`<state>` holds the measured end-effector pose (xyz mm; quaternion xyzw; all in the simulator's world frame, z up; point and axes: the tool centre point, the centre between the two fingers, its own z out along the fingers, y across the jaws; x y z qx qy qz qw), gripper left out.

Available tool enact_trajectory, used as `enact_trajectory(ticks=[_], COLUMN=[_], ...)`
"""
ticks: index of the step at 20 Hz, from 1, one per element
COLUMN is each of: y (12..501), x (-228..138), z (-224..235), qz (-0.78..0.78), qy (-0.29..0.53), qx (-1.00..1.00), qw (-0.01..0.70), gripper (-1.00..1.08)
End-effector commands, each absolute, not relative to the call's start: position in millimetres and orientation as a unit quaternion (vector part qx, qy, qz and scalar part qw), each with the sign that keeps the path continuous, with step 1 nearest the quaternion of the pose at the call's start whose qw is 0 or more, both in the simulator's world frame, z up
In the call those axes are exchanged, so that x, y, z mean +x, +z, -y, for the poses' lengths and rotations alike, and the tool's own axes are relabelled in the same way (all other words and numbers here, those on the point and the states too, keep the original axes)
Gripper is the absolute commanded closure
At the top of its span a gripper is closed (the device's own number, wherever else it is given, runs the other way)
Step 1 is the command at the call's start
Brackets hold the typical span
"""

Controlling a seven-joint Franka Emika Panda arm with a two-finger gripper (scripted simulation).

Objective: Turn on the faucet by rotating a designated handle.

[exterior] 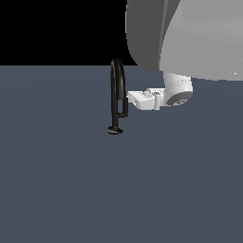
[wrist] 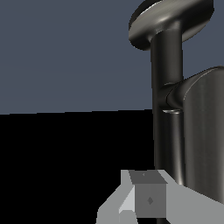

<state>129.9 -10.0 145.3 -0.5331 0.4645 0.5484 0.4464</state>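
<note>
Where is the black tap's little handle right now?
In the exterior view, the handle hangs on the faucet's right side, right beside the white gripper.

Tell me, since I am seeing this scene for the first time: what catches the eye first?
The slim black faucet stands alone on the flat grey floor, near the middle of the exterior view. The white gripper reaches in from the exterior view's right, right beside the handle; contact cannot be told. The arm's big grey body fills the upper right corner.
</note>
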Motion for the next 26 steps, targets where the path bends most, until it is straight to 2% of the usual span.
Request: enact_trajectory(ticks=[1, 26], y=[146, 159], x=[127, 92], z=[10, 17], qz=[-0.465, -0.465], qy=[0.548, 0.548], qx=[-0.533, -0.533], qw=[0.446, 0.446], gripper=[1.08, 1.08])
